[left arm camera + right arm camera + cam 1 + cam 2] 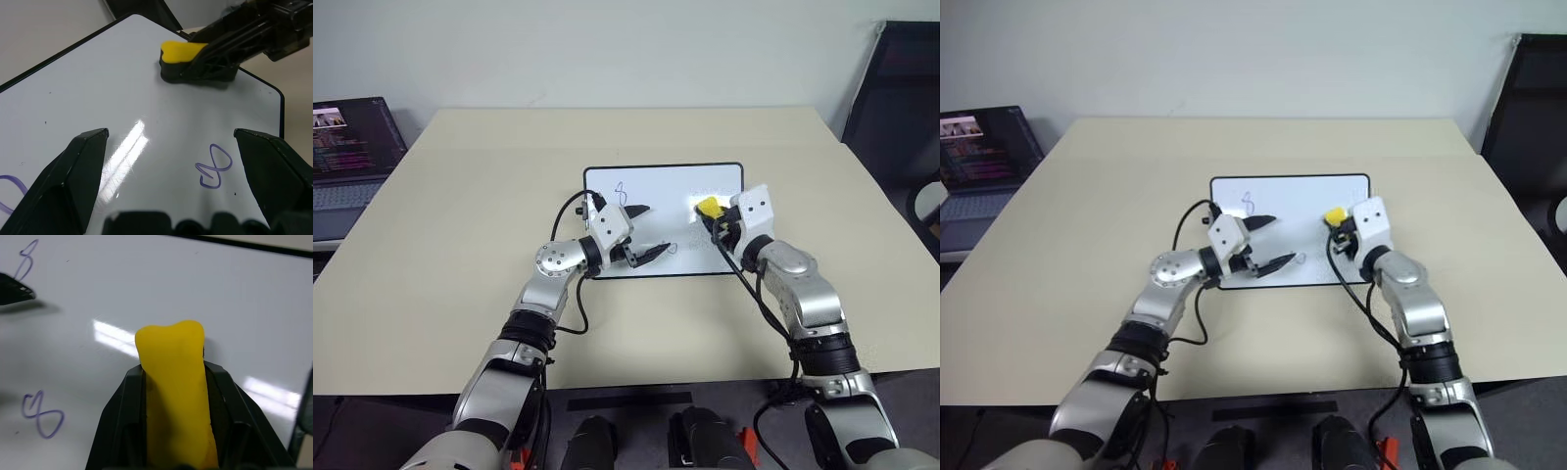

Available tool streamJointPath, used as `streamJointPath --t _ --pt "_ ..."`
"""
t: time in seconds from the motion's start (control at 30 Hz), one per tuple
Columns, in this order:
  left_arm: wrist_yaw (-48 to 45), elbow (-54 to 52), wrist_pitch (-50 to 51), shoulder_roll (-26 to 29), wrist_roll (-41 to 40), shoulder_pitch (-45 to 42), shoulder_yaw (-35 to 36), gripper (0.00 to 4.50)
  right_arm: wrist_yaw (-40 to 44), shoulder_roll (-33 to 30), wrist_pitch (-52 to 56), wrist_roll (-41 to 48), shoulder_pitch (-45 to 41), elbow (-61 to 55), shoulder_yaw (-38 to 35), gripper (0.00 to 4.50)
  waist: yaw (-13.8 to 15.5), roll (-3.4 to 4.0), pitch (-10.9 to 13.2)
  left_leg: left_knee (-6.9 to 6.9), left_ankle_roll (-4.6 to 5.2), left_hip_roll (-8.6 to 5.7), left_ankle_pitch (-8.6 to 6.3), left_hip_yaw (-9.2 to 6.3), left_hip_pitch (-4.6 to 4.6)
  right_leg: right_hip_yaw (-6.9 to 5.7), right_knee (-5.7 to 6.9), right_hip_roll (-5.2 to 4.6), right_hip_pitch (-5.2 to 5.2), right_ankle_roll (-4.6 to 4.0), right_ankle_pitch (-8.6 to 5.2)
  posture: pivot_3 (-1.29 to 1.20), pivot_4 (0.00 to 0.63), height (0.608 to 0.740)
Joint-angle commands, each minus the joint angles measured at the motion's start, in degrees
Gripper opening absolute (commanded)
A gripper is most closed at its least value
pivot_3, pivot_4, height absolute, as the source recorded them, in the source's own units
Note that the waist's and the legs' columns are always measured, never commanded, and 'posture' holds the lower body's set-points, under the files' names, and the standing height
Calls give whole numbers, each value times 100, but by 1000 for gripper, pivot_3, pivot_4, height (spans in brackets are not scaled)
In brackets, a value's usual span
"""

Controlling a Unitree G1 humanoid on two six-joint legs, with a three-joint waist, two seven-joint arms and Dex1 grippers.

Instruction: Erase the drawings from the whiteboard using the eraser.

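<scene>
The whiteboard (pixel 663 174) lies flat in the middle of the table. My right gripper (pixel 715 213) is shut on the yellow eraser (pixel 708 207), whose black underside rests on the board's right part (pixel 181 51). The drawings that show are a blue "8"-like loop (pixel 622 189) at the board's far left and a sideways loop (pixel 213 166) near its front edge. My left gripper (pixel 648 231) hovers open over the board's left half, with its fingers straddling bare white surface beside the sideways loop (pixel 41 413). The eraser (pixel 173 382) sits between the right gripper's jaws.
An open laptop (pixel 347 147) stands beyond the table's left edge. A dark chair (pixel 901 98) is at the far right. The beige table (pixel 460 245) stretches wide around the board. Cables trail from both wrists over the board's front edge.
</scene>
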Motion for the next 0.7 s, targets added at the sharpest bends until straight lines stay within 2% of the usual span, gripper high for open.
streamJointPath --t 0.03,0.23,0.4,0.53,0.7 --pt "21 -188 -111 2 4 -62 31 4500 49 -88 53 51 -81 -90 -53 1208 4 0 0 0 0 0 0 0 -1 -1 -1 0 0 0 0 0 150 740" --pt "24 -221 -100 10 4 -37 31 4500 -162 -219 -173 -78 -189 22 -213 1208 17 -1 2 0 0 -1 0 0 -3 -1 -4 -1 0 0 0 0 150 740" --pt "-37 -446 -65 96 -36 87 47 4500 68 -371 -281 40 87 -390 -215 1208 36 -1 2 -2 0 -2 0 -1 -7 -2 -8 -1 -2 1 0 0 150 740" --pt "-60 -1032 24 260 -170 441 140 4500 277 -529 -384 152 429 -903 -240 1208 38 0 3 -10 0 0 0 1 -20 2 -8 -1 -20 0 -1 0 150 740" --pt "106 -2325 362 344 -403 1505 226 4500 688 -927 -852 96 860 -1434 -53 1208 37 0 7 -12 0 3 0 8 -27 10 -6 -5 -32 1 -1 0 150 740"
